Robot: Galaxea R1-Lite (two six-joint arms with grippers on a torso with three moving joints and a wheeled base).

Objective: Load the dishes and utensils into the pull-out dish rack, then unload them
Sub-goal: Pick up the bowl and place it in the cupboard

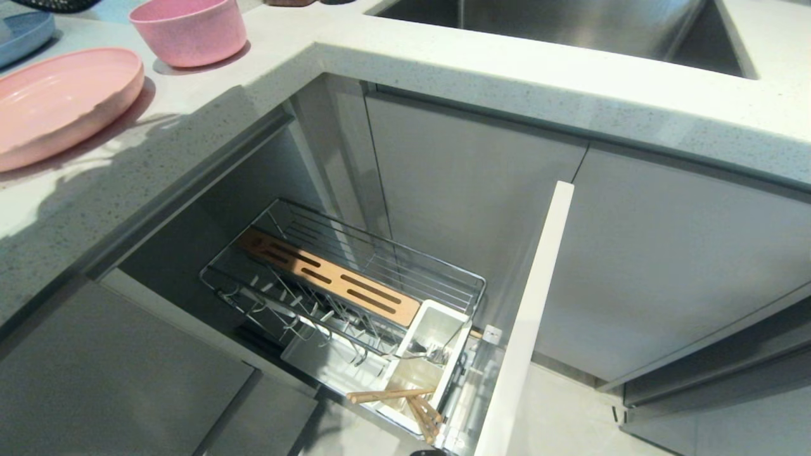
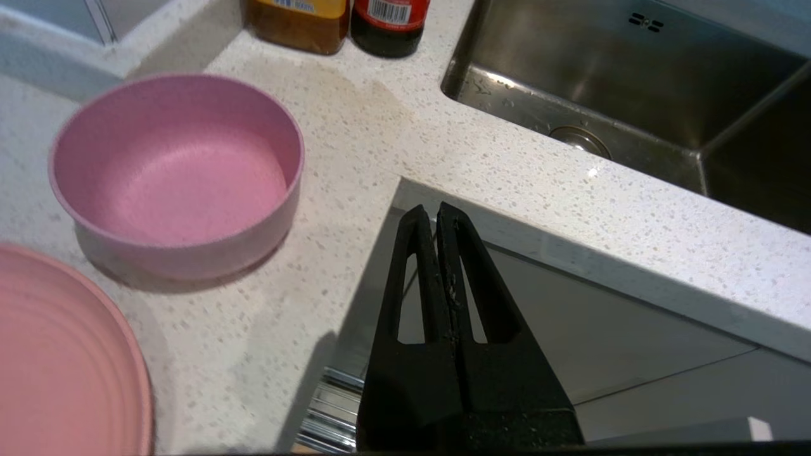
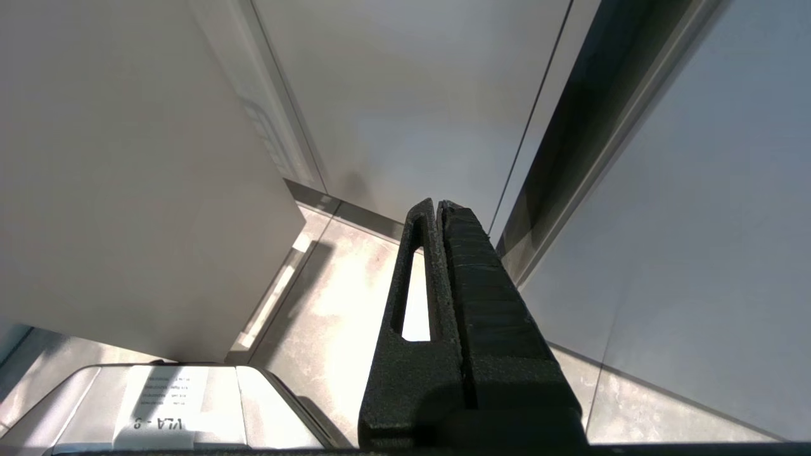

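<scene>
The left gripper point(image 2: 437, 212) is matte black, its two long fingers point(image 2: 466, 266) tapering to narrow tips, each pierced by a slim elongated slot. The right gripper point(image 3: 438, 206) is alike, black and grainy, with fine ridging across one finger's face and a slot at nine o'clock

Chopsticks point(image 1: 405, 399) in caddy point(image 1: 437, 329) — bowl point(image 1: 189, 30) behind plate point(image 1: 60, 101)
</scene>
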